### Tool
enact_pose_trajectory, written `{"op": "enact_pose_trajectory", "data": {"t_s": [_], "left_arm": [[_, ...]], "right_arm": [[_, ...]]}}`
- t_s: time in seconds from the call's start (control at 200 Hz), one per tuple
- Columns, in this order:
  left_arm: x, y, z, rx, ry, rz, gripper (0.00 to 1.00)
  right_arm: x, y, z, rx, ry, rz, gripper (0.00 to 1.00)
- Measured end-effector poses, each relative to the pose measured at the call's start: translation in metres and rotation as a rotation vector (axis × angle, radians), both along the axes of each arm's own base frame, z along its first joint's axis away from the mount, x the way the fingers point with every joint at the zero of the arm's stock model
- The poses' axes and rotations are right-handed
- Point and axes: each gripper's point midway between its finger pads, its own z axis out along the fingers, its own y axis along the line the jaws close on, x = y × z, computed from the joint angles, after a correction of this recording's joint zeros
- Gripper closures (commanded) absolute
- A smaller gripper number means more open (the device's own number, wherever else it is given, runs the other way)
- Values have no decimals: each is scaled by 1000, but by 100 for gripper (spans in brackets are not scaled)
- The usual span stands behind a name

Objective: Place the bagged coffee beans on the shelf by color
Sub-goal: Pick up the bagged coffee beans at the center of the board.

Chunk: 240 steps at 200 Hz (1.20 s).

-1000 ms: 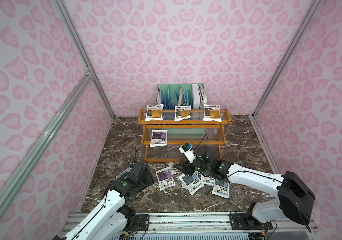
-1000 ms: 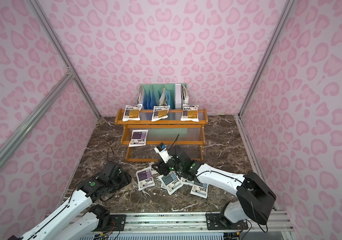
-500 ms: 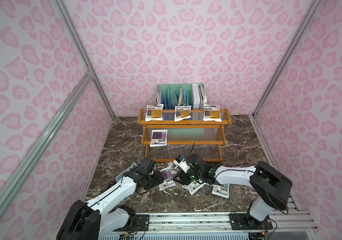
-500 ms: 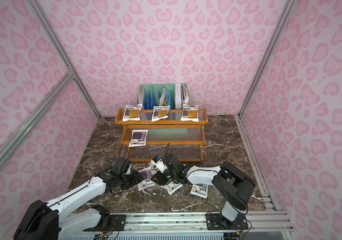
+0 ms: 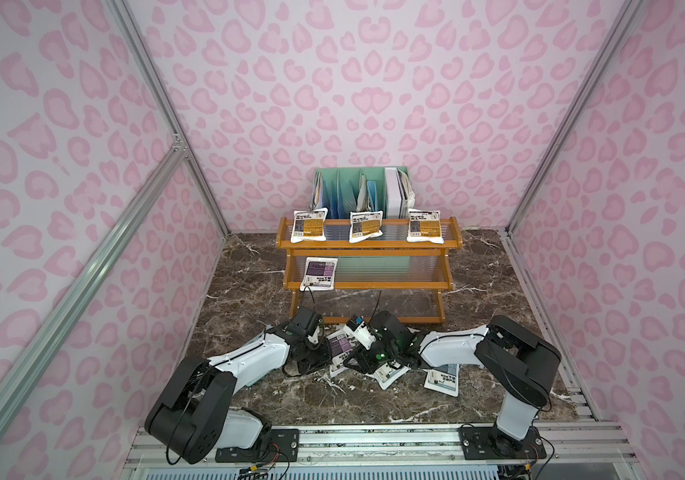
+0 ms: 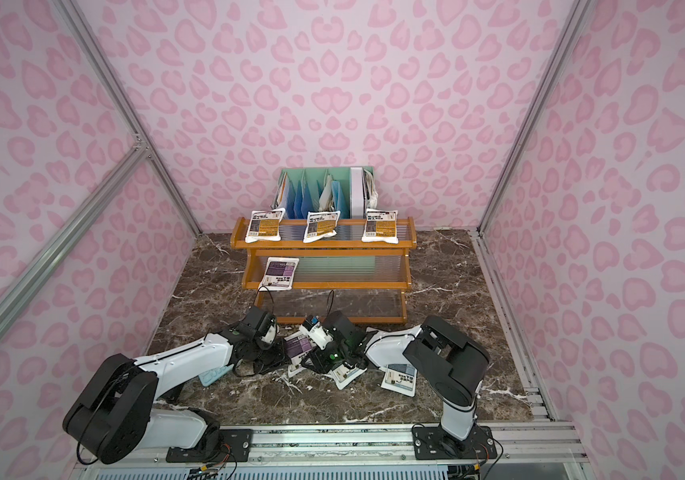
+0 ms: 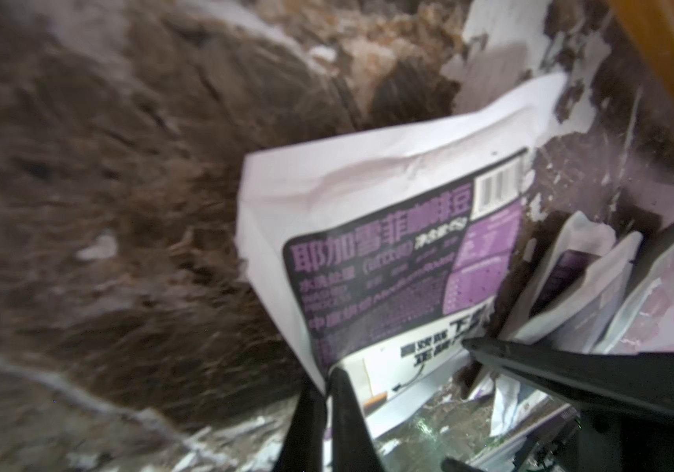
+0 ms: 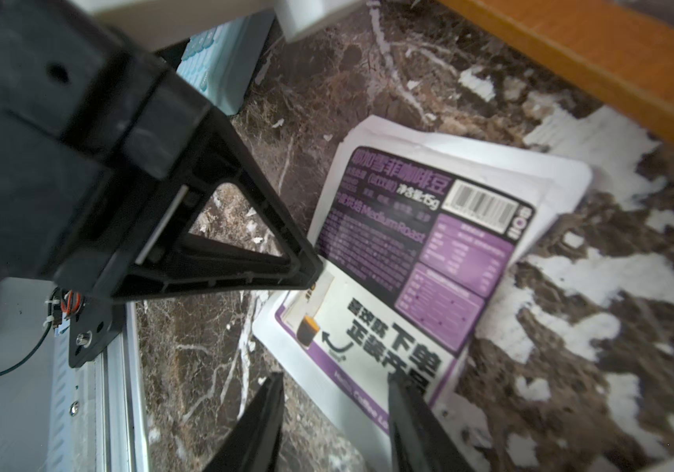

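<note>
One wide brown worktop (image 5: 249, 291) holds everything in this pink room. At the back stands the shelf (image 5: 367, 248). Three orange bags (image 5: 309, 225) sit in a row on its top step, and a resting purple bag (image 5: 319, 272) lies at the left end of the middle step. More bags (image 5: 442, 376) lie near the shelf's feet, and both arms reach down low among them.

The loose purple bag (image 5: 340, 348) lies on the worktop between the two claws. The left claw (image 7: 327, 384) is pinched tight on one corner of it. The right claw (image 8: 335, 380) is about half open. Its fingers (image 8: 408, 421) stand on each side of the bag's near end, and I think they are not squeezing.

I think the job now is to carry this bag to the middle step. To do it well, the left claw should lift slowly so the thin corner does not slip out. The right claw should stay out of the way. Then the bag goes just beside the resting purple bag.

The loose bag lies label up. Its long side runs from the robot toward the shelf, a bit slanted. The stripy barcode end points at the shelf, and the big black letters point back at the robot.
</note>
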Motion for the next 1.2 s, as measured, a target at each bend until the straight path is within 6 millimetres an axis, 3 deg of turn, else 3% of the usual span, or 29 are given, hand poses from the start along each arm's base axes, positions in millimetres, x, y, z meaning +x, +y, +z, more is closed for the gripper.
{"op": "enact_pose_trajectory", "data": {"t_s": [0.26,0.39,0.66,0.845,0.99,1.115,1.2], "left_arm": [[-1,1,12,-2,-15,-12,100],[-1,1,37,-37,-100,-22,100],[-6,-3,95,-201,-312,-5,100],[-2,-6,126,-287,-414,13,100],[3,-9,137,-332,-459,30,100],[8,-13,144,-363,-477,44,100],[9,-13,145,-367,-482,45,100]], "right_arm": [[4,1,28,48,-42,-6,53],[14,-11,48,85,-77,-38,52],[38,-50,70,162,-67,-145,47],[32,-43,92,265,-51,-107,46],[31,-37,98,307,-30,-89,48],[29,-33,104,338,-19,-76,54],[29,-30,110,358,-23,-70,65]]}}
